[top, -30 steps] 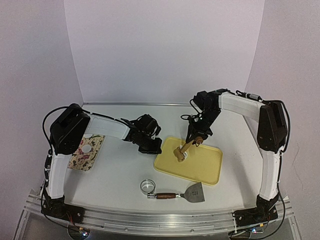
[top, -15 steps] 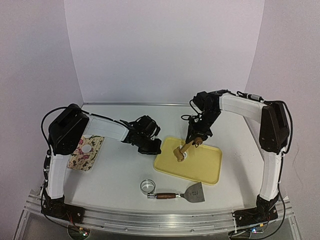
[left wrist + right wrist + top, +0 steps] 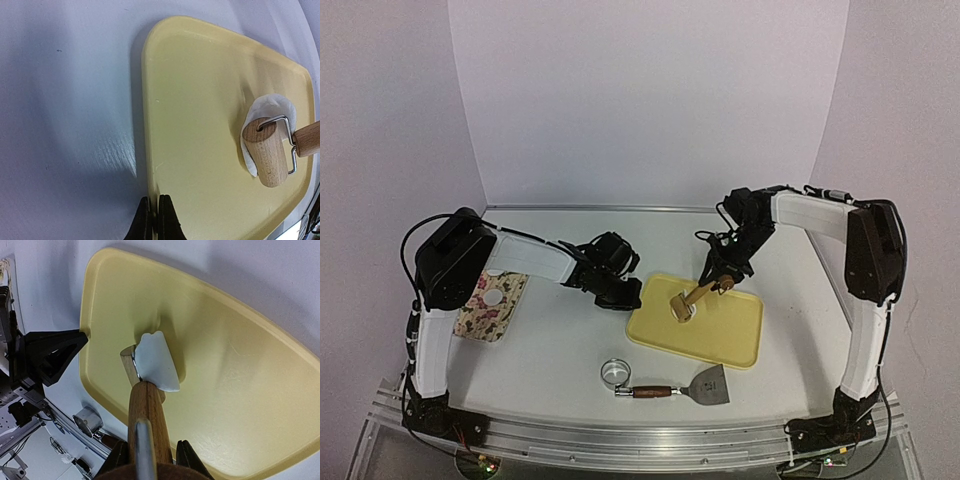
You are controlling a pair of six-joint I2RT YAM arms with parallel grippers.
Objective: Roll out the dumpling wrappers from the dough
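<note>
Left claw (image 3: 152, 216) clenched on the rim of the yellow tray (image 3: 200, 100), fingers pinched tight with the edge between them. Tray lies flat on the white table (image 3: 560, 340). Right claw (image 3: 721, 281) grasping the small wooden roller (image 3: 267, 157) by its handle (image 3: 146, 415), one finger on each side of the wood. Roller drum is down on the tray floor, with the handle slanting up toward the right arm. Wrapper (image 3: 272, 107): one thin white piece of dough on the tray floor, in the tray's left half, on the left claw's side. It lies partly under the drum and shows past the drum's end and along one side. Its outline is uneven, not a clean round. Off the tray, toward the near edge of the table: metal ring cutter (image 3: 615, 373). Just right of it a scraper (image 3: 708, 385) with a wooden grip lies flat; cannot tell whether the two touch. Far left, by the left arm: patterned mat (image 3: 508, 318) with a white round spot (image 3: 493, 298) on it, too small to tell whether it is dough.
</note>
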